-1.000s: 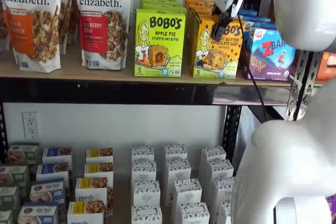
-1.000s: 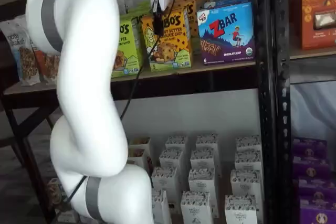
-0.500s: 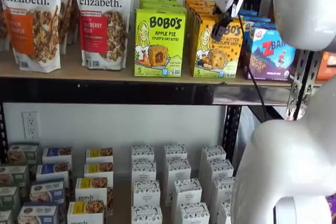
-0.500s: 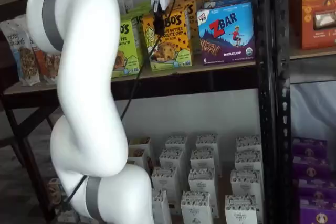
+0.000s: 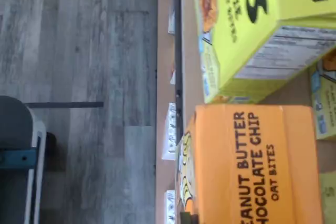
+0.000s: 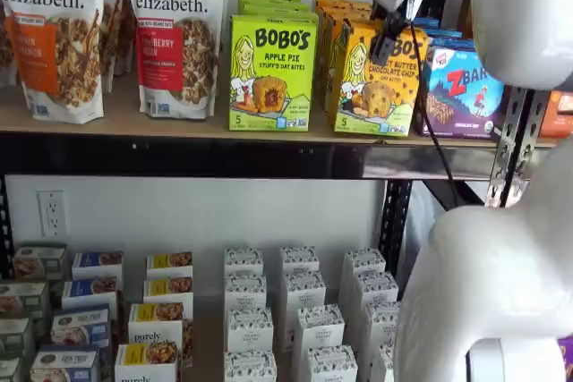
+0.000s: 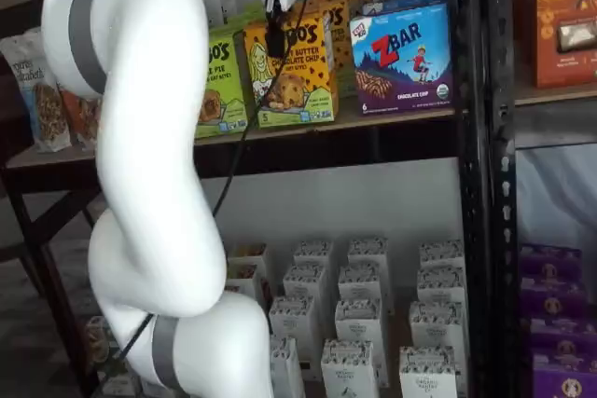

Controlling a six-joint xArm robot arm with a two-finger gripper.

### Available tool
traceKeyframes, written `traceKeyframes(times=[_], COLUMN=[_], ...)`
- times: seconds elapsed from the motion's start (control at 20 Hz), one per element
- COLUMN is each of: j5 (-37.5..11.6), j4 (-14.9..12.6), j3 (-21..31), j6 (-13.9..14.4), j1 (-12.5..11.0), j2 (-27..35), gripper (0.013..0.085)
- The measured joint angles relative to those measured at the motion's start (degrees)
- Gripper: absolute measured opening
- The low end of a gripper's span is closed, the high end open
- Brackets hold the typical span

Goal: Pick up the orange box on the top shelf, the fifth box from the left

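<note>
The orange box (image 6: 378, 78) stands on the top shelf (image 6: 179, 127) between a lime-green carton and a blue Zbar box, and leans slightly at the shelf's front edge. It shows in both shelf views (image 7: 291, 72). My gripper (image 6: 388, 40) comes down from above, with its black fingers closed on the box's upper edge (image 7: 276, 40). The wrist view shows the orange box's top panel (image 5: 257, 166), lettered "Peanut Butter Chocolate Chip Oat Bites", close below the camera. More orange cartons stand in a row behind it.
The lime-green Bobo's Apple Pie carton (image 6: 271, 73) stands to the left and the Zbar box (image 6: 461, 87) to the right. Granola bags (image 6: 175, 33) stand further left. Small white cartons (image 6: 300, 310) fill the lower level. A black upright (image 7: 476, 137) stands to the right. My white arm (image 7: 149, 137) hides part of the shelf.
The orange box has come forward and slightly up with the gripper, away from the row behind it. It now looks larger and nearer the shelf's front edge.
</note>
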Motion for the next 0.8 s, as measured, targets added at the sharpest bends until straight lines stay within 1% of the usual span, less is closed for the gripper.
traceKeyframes(times=[0.25, 0.45, 0.8], j5=[2.48, 4.93, 7.91], j4=[-0.63, -0.61, -1.22], j3=[1.58, 3.73, 7.69], j6=[0.07, -0.02, -1.01], j1=[-0.20, -0.71, -2.11], j2=[-2.99, -6.39, -12.19], gripper=[0.0410, 0.0410, 0.0410])
